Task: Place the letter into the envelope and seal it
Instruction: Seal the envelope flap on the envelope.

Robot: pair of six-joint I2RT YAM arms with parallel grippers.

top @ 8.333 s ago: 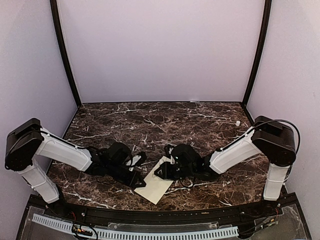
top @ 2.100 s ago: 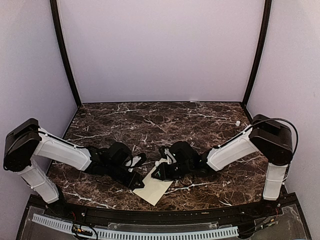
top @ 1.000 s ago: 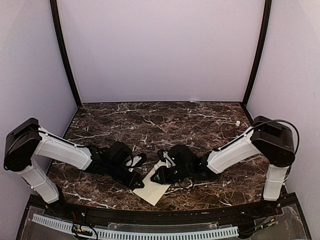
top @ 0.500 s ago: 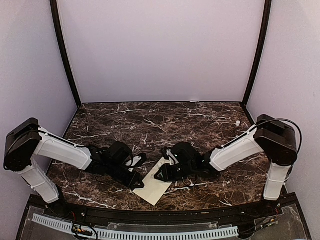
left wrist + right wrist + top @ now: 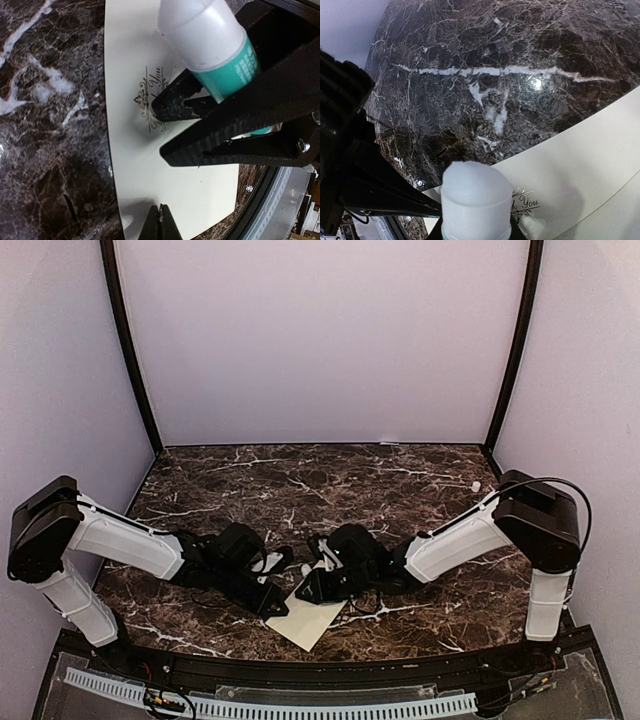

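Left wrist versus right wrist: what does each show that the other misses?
Left wrist only: the teal label on the glue stick, the right gripper clamped on it, and the shut left gripper at the envelope edge. Right wrist only: a broad stretch of table and a bit of wall. Both: the envelope's emblem and the stick's white cap.

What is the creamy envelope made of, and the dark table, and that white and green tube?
The envelope looks like smooth matte paper: thin, flat, with printed curly lettering. The table looks like polished marble, or a print of it: dark brown, white veins, a shiny glare spot. The tube looks like smooth plastic, slightly glossy.
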